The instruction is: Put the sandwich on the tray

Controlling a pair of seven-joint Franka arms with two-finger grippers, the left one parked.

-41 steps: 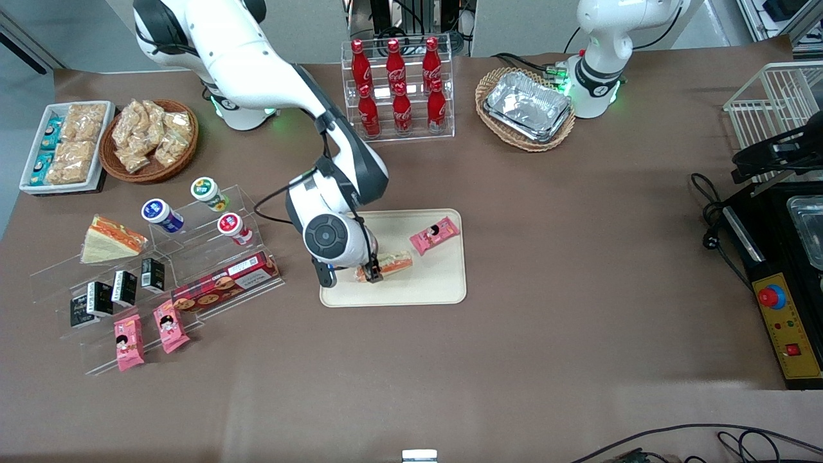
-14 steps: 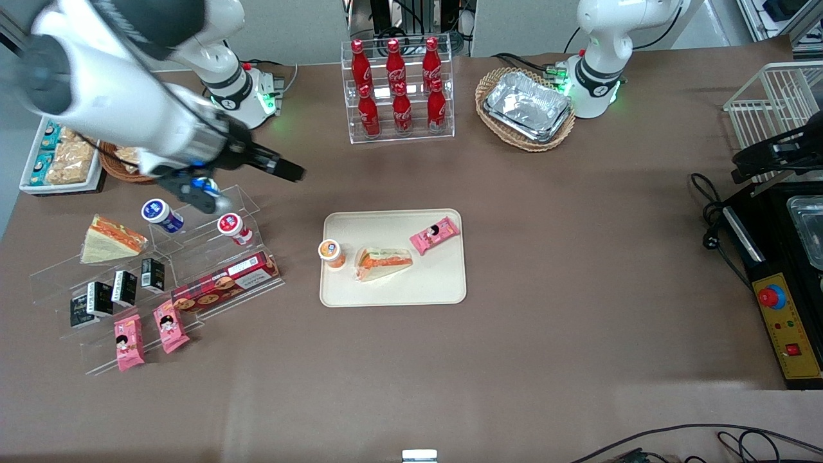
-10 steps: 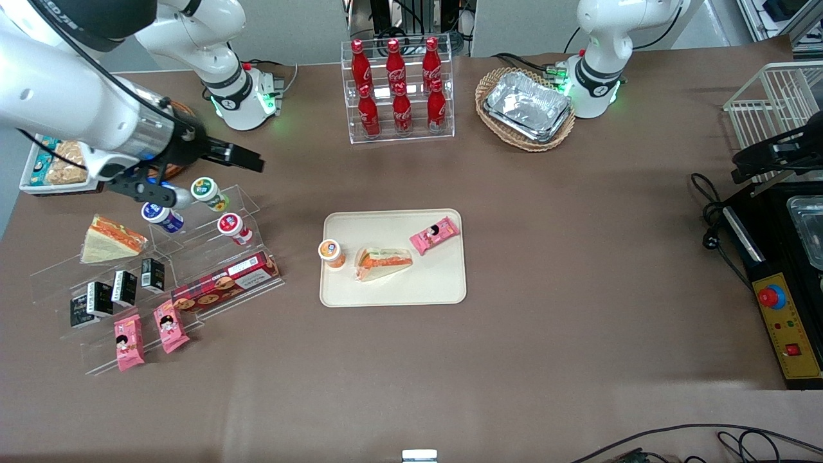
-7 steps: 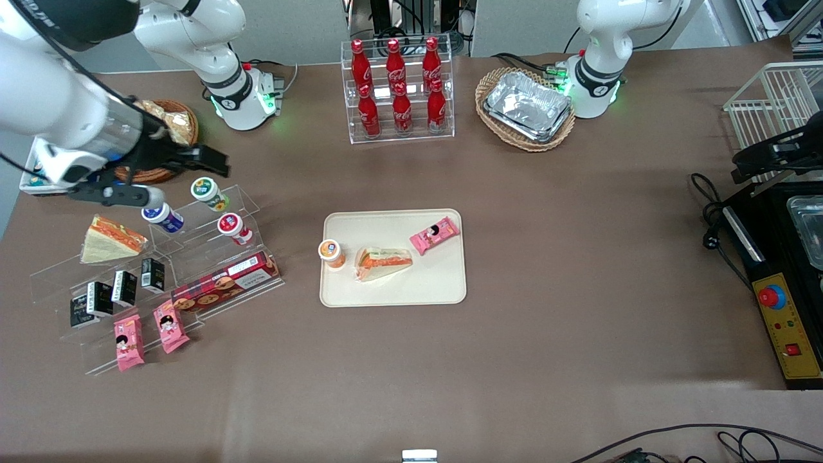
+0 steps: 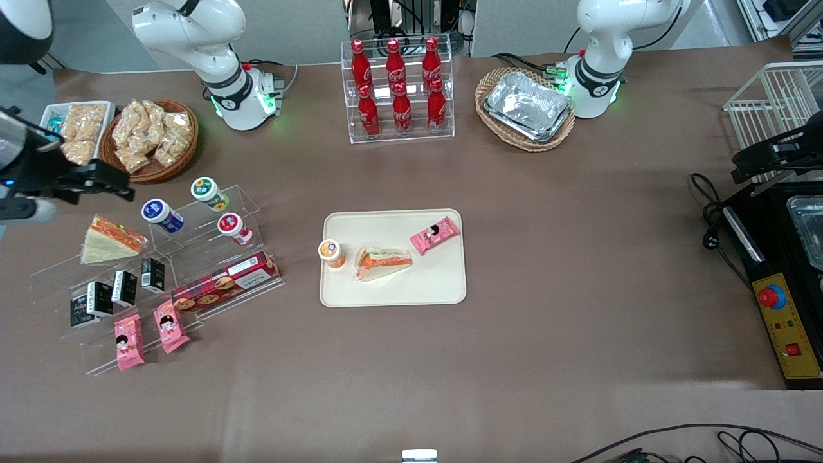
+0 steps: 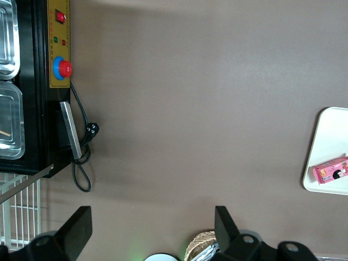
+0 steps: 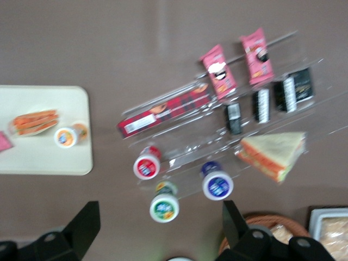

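Note:
The sandwich (image 5: 384, 262), a clear-wrapped wedge with an orange filling band, lies on the cream tray (image 5: 437, 283), touching nothing but the tray. It also shows in the right wrist view (image 7: 34, 122), on the tray (image 7: 43, 157). My right gripper (image 5: 96, 183) is open and empty. It hangs high over the table at the working arm's end, above the snack stand and far from the tray. In the right wrist view the gripper (image 7: 159, 211) has its fingers wide apart over the cups.
An orange-lidded cup (image 5: 332, 252) and a pink snack pack (image 5: 435, 235) also lie on the tray. An acrylic stand holds cups, boxes and a redder sandwich wedge (image 5: 112, 239). A wicker snack basket (image 5: 151, 138), a cola rack (image 5: 397, 90) and foil trays (image 5: 527, 106) stand farther from the camera.
My gripper was down at the sandwich on the tray; it has let go, risen and swung away toward the working arm's end. The sandwich has stayed on the tray.

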